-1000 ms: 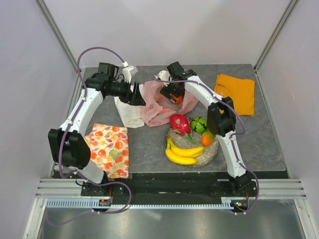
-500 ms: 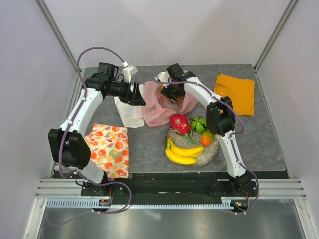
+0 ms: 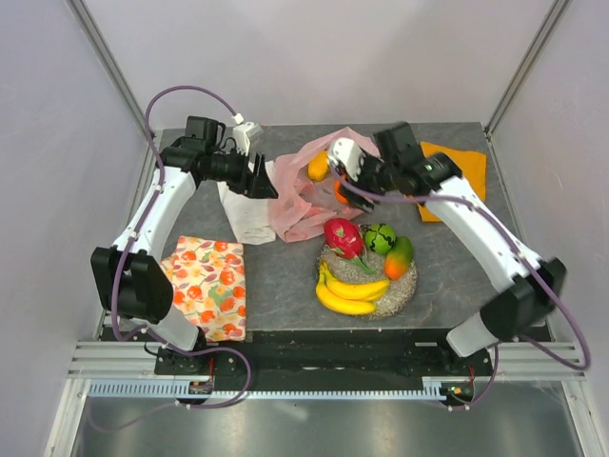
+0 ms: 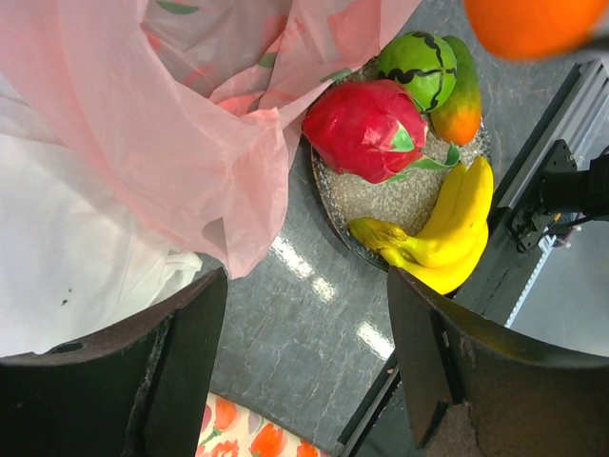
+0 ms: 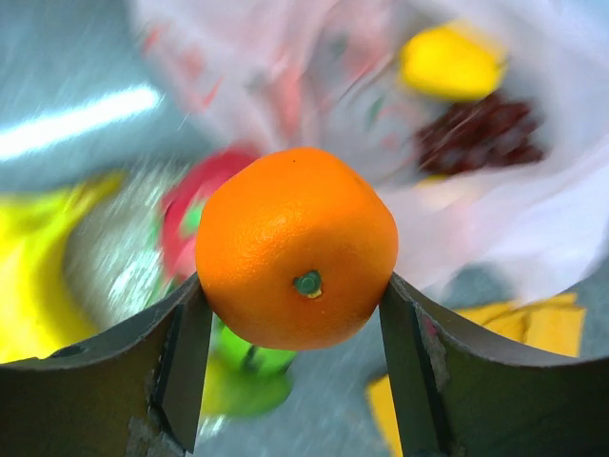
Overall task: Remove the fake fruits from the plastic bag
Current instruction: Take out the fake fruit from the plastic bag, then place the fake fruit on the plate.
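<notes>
My right gripper [image 5: 293, 286] is shut on the orange [image 5: 295, 238] and holds it in the air over the mouth of the pink plastic bag [image 3: 295, 195]; the gripper also shows in the top view [image 3: 341, 181]. A yellow fruit [image 3: 318, 165] and dark grapes [image 5: 481, 133] lie in the bag. My left gripper [image 4: 304, 286] is open and empty at the bag's left edge [image 3: 262, 181]. The dragon fruit [image 3: 343, 236], green round fruit [image 3: 380, 238], mango [image 3: 399, 257] and bananas [image 3: 350, 293] lie on the silver dish [image 3: 404, 286].
A white cloth [image 3: 245, 214] lies under the bag's left side. A fruit-patterned cloth [image 3: 206, 286] is at the front left. An orange cloth [image 3: 461, 181] is at the back right, partly under my right arm.
My right arm has swung out to the right and lifted the orange out of the bag. The bag's mouth has risen and the mango shows on the dish. The left arm has stayed put.
</notes>
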Robot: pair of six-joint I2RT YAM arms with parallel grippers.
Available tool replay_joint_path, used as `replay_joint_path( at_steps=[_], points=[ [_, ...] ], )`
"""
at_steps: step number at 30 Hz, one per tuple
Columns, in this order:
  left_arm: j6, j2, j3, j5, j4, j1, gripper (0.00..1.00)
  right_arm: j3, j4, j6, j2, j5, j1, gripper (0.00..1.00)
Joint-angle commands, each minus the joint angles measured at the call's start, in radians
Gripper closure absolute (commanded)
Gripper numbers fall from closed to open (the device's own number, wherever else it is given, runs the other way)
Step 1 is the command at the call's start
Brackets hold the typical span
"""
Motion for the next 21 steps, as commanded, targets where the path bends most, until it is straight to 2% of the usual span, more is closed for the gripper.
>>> replay_joint_path(
  at_steps=[1,5,12,13,16,21],
  points=[
    [0.021,0.003,0.06,0.012,0.003,0.0,0.25,-0.31,-0.116,-0.2,-0.203,-0.042,0.004,0.52],
    [0.005,0.013,0.089,0.032,0.006,-0.001,0.25,-0.462,-0.234,-0.235,-0.332,0.009,0.001,0.54],
    [-0.022,0.003,0.119,0.064,0.022,-0.001,0.25,-0.762,-0.332,-0.509,-0.596,0.101,-0.001,0.55],
    [-0.022,0.001,0.115,0.072,0.023,-0.001,0.25,-0.781,-0.351,-0.577,-0.613,0.103,-0.001,0.55],
    [-0.024,-0.013,0.09,0.07,0.037,-0.001,0.25,-0.838,-0.382,-0.638,-0.66,0.091,0.001,0.52],
    [-0.022,-0.031,0.049,0.069,0.041,-0.001,0.25,-0.843,-0.345,-0.637,-0.607,0.039,0.002,0.49]
  ],
)
